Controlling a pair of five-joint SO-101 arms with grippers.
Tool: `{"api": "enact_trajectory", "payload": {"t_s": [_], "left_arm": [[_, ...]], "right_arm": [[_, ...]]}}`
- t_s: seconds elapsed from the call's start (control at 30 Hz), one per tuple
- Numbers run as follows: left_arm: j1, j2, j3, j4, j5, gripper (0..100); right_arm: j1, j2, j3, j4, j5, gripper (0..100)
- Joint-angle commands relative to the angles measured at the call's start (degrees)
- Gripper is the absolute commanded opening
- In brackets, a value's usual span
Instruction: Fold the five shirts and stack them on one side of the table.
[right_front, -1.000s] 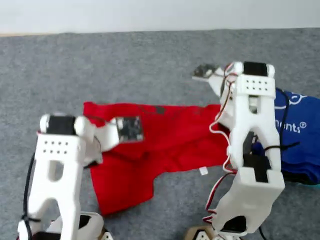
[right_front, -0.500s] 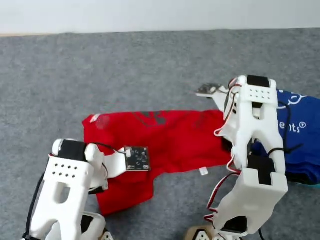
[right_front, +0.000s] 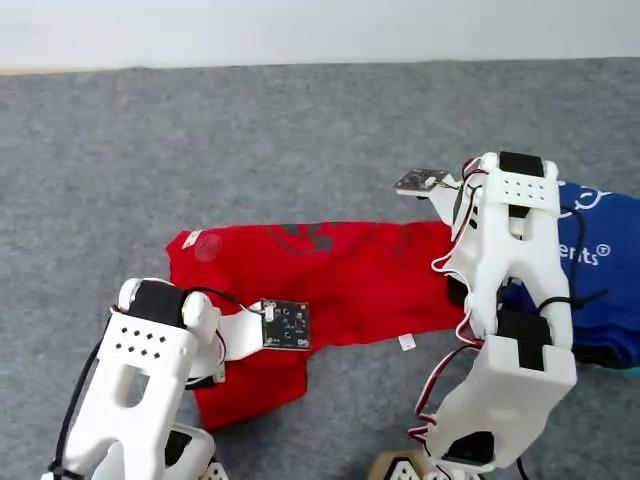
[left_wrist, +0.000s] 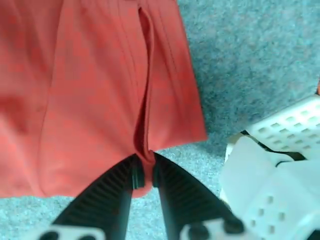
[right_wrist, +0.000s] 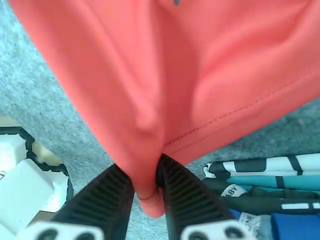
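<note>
We see a red shirt (right_front: 350, 280) on the grey table (right_front: 250, 130), and a blue shirt (right_front: 610, 300) with white print at its right edge.

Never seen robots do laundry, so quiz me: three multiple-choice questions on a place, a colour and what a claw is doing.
1. Where is the folded stack? A. By the right arm. B. By the left arm. C. At the far edge.
2. What colour is the held shirt? A. Blue. B. Red. C. White.
3. The left gripper is: A. Wide open. B. Shut on the shirt. C. Holding the stack.
1 A, it lies at the right arm's side; 2 B, red in both wrist views; 3 B, it pinches a fold.
</note>
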Motion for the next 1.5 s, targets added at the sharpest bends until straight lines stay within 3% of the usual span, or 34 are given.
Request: {"api": "enact_trajectory", "payload": {"t_s": [0.0,0.1,0.27,0.6,1.0,1.2,1.37,1.47], "left_arm": [[0.09,-1.49,-0.13,0.35,1.58,2],[0.09,-1.49,-0.48,0.18,1.67,7],[0.53,-1.49,-0.57,-1.76,7.30,18],[-0.35,-1.41,-1.27,-4.40,8.00,19],[-15.56,-0.97,-0.84,-39.74,27.43,2],[-16.70,-0.88,10.07,-59.78,29.45,1],[-17.85,5.01,9.89,-62.77,29.45,1],[-20.92,12.13,4.62,-62.77,30.86,7]], "right_arm": [[0.84,-3.65,-0.26,0.57,0.26,11.9],[0.84,-4.00,-0.62,0.48,0.18,19.0],[0.40,-3.65,-0.62,0.57,0.26,21.2],[-0.57,-3.91,-1.76,-0.31,-1.41,24.3],[-8.48,-3.56,-7.91,-14.73,-25.23,24.0],[-10.86,2.07,-8.09,-25.19,-30.42,10.9],[-10.51,6.81,-8.09,-28.35,-30.59,6.9],[-10.68,7.34,-8.09,-27.12,-30.68,7.2]]}}
